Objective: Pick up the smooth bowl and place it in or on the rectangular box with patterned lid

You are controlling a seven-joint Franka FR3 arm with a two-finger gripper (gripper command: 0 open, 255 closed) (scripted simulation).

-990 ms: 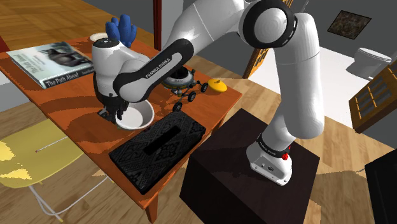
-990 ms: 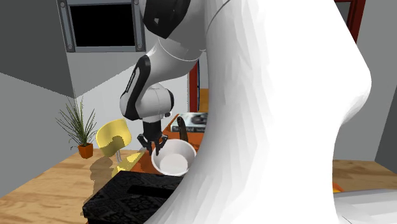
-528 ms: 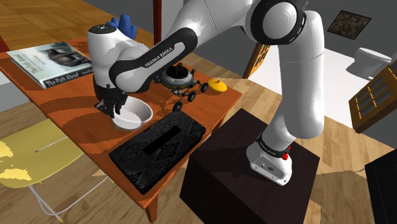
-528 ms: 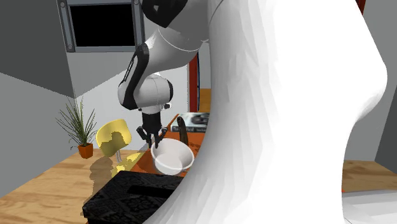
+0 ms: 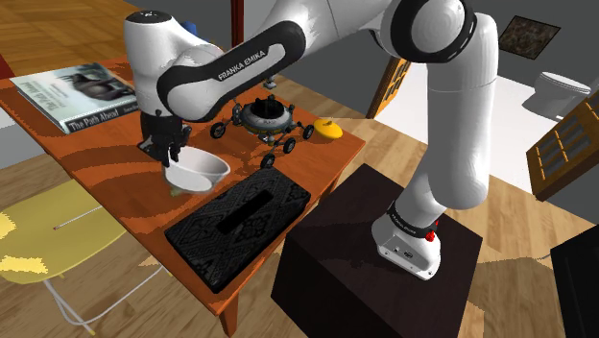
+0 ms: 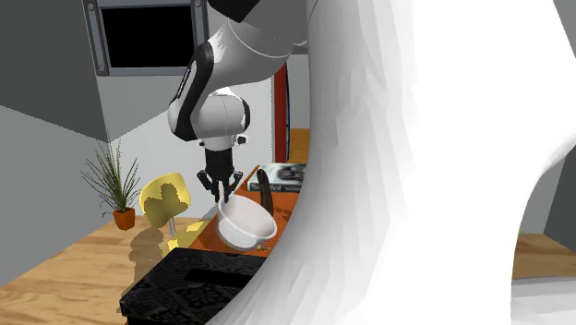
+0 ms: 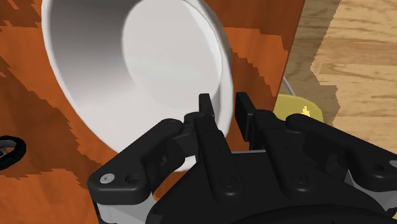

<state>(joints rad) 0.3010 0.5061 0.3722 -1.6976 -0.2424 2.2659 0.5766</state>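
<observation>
Reaching down from high above a patterned black box (image 5: 237, 226) with a white Franka arm (image 5: 437, 106), forearm lettered along its dark band. Bearing that box near one edge of an orange-brown wooden surface (image 5: 115, 182), lid upward, a long slot cut through the lid's middle. Standing just beside the box, off the surface, on a dark stand (image 5: 355, 278). Keeping a yellow chair (image 5: 43, 240) on the box's opposite side, lower than it and partly tucked under the surface's edge. Laying a magazine (image 5: 72, 94) flat, well apart from the box, toward the far end.

Holding a plain white bowl (image 5: 197, 171) near the box, just past its long side and not touching it. Tilted, hanging by its rim, with a small shadow on the wood beneath; in the second exterior view seemingly clear of the surface and above the box's level. Showing a wheeled toy rover (image 5: 264, 120) beyond the box, farther from it than the bowl. Closing the black tool (image 7: 224, 111) narrow on the bowl's rim, fingers (image 7: 207, 118) clasping the thin wall, one inside and one outside. Leaving a small rounded yellow object (image 5: 329, 130) past the rover, apart from the box.
</observation>
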